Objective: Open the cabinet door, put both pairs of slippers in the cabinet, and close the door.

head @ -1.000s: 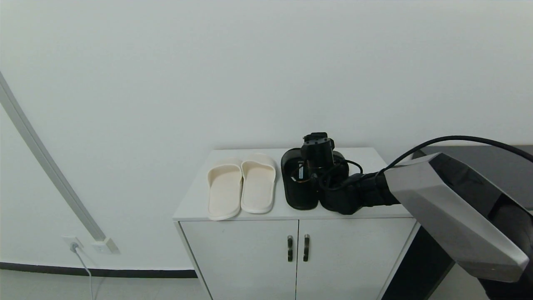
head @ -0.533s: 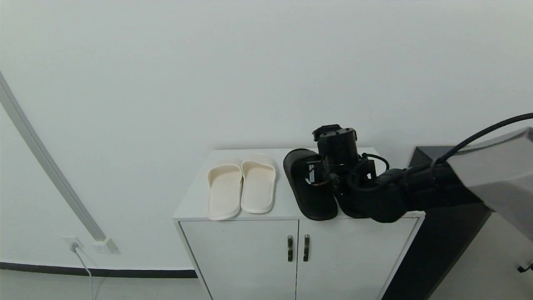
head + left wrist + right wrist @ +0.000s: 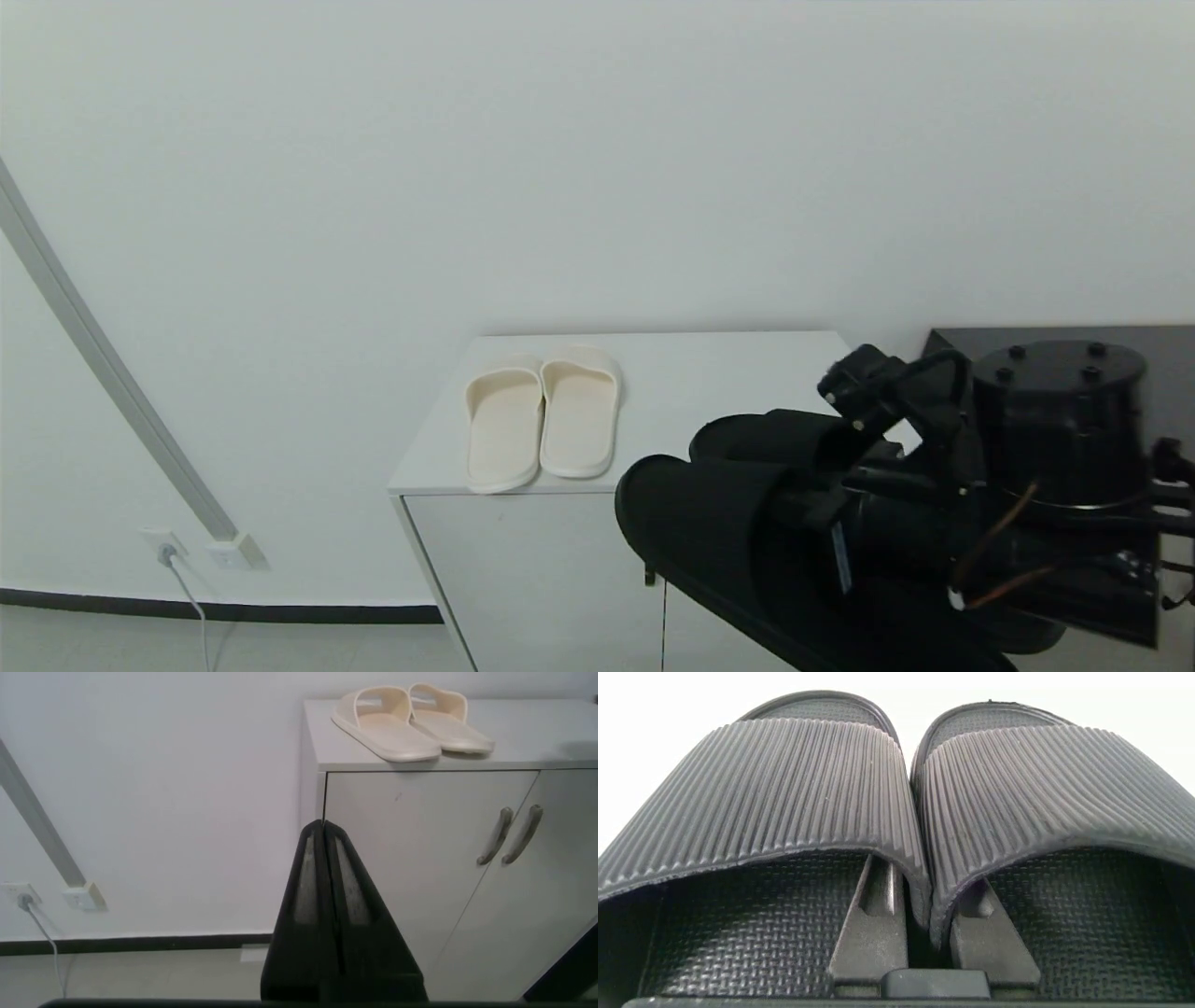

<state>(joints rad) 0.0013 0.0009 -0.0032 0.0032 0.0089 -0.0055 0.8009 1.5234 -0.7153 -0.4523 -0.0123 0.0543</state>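
We hold the black slippers (image 3: pixel 709 523) in our right hand (image 3: pixel 924 938), raised in the air in front of the white cabinet (image 3: pixel 523 579), off its right-hand side and clear of its top. In the right wrist view one finger (image 3: pixel 871 929) sits under the ribbed strap of each slipper, so the hand is clamped on the two inner walls and the pair is pressed side by side. In the head view the soles tilt, toes pointing up and to the left, and the nearer slipper covers part of the cabinet front.

The cream slippers (image 3: pixel 541 420) lie on the cabinet top, near its left front corner. They touch along their inner edges, and their heels are at the front edge.

Both cabinet doors are shut; in the left wrist view the two upright handles (image 3: pixel 509 835) stand close together at the middle seam.

Our left hand (image 3: pixel 324 826) is held to the left of the cabinet, at about the height of its top. Its two fingers are pressed flat together with nothing between them.

On the wall to the left, a socket (image 3: pixel 163 546) low down has a cable plugged into it.
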